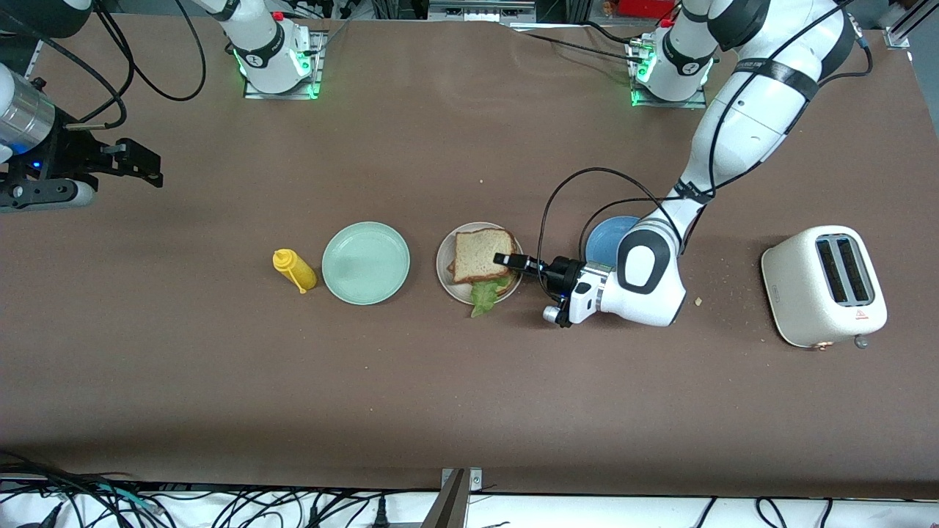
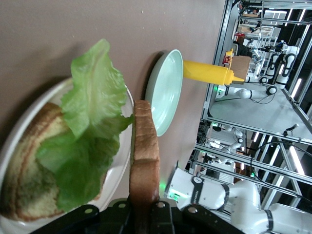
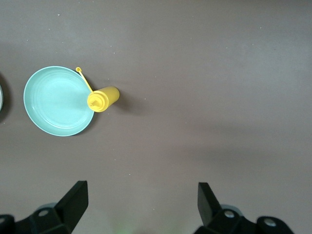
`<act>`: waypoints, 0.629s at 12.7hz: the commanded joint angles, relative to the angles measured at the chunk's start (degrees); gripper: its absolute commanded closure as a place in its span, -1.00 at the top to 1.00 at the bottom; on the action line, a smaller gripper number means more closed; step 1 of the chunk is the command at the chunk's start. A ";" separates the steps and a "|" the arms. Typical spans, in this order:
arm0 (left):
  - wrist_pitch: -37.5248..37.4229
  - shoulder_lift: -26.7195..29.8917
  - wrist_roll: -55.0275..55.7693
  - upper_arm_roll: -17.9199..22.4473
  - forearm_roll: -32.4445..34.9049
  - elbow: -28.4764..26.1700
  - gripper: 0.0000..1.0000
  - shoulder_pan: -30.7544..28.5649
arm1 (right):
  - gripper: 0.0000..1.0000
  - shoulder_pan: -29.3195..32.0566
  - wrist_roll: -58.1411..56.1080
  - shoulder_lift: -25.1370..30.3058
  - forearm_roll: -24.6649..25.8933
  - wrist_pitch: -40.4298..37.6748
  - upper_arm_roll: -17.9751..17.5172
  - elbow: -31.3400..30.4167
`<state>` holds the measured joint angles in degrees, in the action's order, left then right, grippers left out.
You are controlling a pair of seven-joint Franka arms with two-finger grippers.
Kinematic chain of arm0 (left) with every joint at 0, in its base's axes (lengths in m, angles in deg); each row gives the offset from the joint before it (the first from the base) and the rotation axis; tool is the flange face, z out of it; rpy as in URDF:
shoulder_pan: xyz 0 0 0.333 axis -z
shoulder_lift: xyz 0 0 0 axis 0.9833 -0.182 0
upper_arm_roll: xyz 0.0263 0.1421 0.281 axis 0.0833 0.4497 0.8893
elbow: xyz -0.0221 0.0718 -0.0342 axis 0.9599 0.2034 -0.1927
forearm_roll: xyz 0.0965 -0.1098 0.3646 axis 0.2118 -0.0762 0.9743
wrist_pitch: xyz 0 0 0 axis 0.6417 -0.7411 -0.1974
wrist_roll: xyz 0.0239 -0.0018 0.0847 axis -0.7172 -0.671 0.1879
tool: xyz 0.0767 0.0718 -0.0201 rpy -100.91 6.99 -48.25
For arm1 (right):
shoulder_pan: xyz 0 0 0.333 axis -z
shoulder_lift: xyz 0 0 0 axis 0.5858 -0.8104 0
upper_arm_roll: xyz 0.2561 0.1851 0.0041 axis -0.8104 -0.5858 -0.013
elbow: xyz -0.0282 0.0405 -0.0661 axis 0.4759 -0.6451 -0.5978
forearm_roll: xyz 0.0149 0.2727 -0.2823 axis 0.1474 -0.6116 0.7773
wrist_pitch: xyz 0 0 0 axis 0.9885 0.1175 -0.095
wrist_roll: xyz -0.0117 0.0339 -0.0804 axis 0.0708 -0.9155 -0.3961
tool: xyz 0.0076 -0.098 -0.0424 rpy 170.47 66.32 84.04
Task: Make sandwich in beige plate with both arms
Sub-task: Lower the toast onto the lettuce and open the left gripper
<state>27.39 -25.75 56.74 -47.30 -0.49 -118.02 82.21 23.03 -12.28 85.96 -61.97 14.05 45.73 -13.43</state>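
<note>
Brown covers the whole table (image 1: pixel 469 411), and my things sit in a row across its middle. I start at the right arm's end. There my right pincer (image 3: pixel 141 197) hangs over the table's edge with its fingers wide apart and nothing in them. That arm waits, I think, so it stays out of the way. Next comes a yellow squeeze bottle (image 1: pixel 293 269) standing upright. Just beside it is a mint-green plate (image 1: pixel 365 262) with no food on it. Then comes the beige plate (image 1: pixel 444 273), and the sandwich is here. A bottom slice (image 2: pixel 29 170) lies on the plate with a green lettuce leaf (image 1: pixel 484 297) on it. The leaf sticks out over the rim on the side nearer the front camera. My left pincer (image 1: pixel 506 259) is clamped on the edge of the top slice (image 1: pixel 480 254) and holds it over the leaf. I pinch only the edge so the bread can lie flat when I let go. I cannot tell if it rests on the leaf yet. A blue plate (image 1: pixel 609 236) peeks out from under my left arm. Last is a cream toaster (image 1: pixel 821 286) near the table's edge at the left arm's end. It has a small red warning sign, but the words are too tiny to read. I see no other writing I can read.
</note>
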 commanded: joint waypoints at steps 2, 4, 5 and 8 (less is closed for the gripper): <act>0.81 0.50 -2.77 1.54 -0.21 0.08 0.77 -0.06 | 1.00 0.35 -0.09 -0.65 1.00 -1.39 -0.22 1.70; 0.72 1.28 -2.94 1.64 -0.02 0.08 1.00 -0.67 | 1.00 0.35 0.17 -0.65 0.91 -1.38 -0.22 1.70; 0.72 1.46 -2.94 1.72 0.41 0.08 1.00 -0.76 | 1.00 0.35 0.26 -0.65 0.91 -1.38 -0.22 1.70; 0.72 2.60 -2.68 1.72 4.53 0.08 1.00 -1.20 | 1.00 0.87 0.26 -0.65 0.91 -0.95 0.57 1.79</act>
<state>27.95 -25.20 54.63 -45.80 1.43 -117.36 81.29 23.19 -12.27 85.92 -61.87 14.06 46.01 -13.40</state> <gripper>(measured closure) 0.370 0.000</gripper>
